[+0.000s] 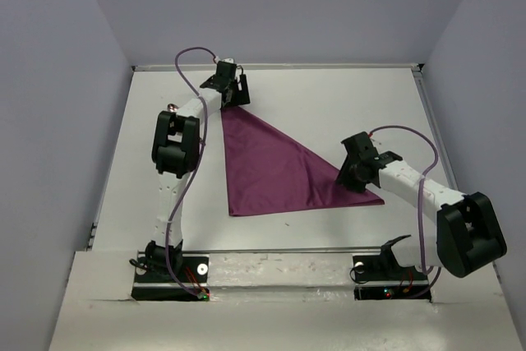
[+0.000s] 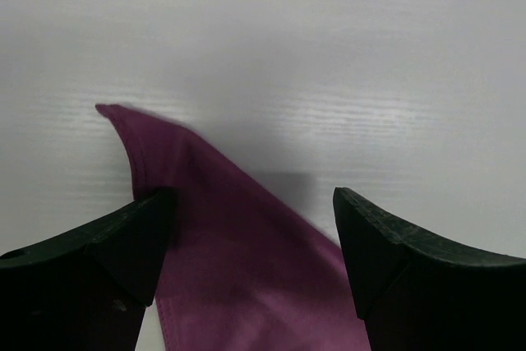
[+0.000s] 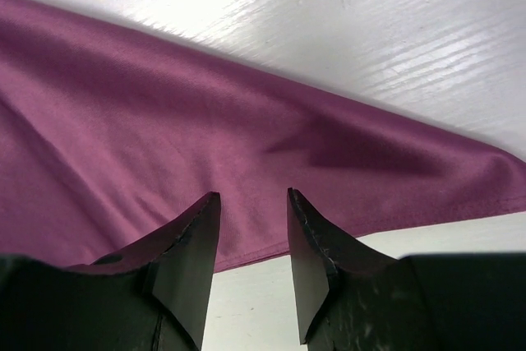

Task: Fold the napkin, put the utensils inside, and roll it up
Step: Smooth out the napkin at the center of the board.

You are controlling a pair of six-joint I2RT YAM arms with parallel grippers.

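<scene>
We find the napkin (image 1: 271,170) folded triangular on the surface (image 1: 345,104), left gripper (image 2: 253,203) spread astride its far tip, right gripper (image 3: 252,195) half-parted, seemingly empty, over its right corner, likely squaring the fold.

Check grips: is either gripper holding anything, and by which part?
Nothing is held. Left gripper stands wide open over the far corner of the napkin; right gripper hangs open by its right corner, no cloth pinched.
</scene>
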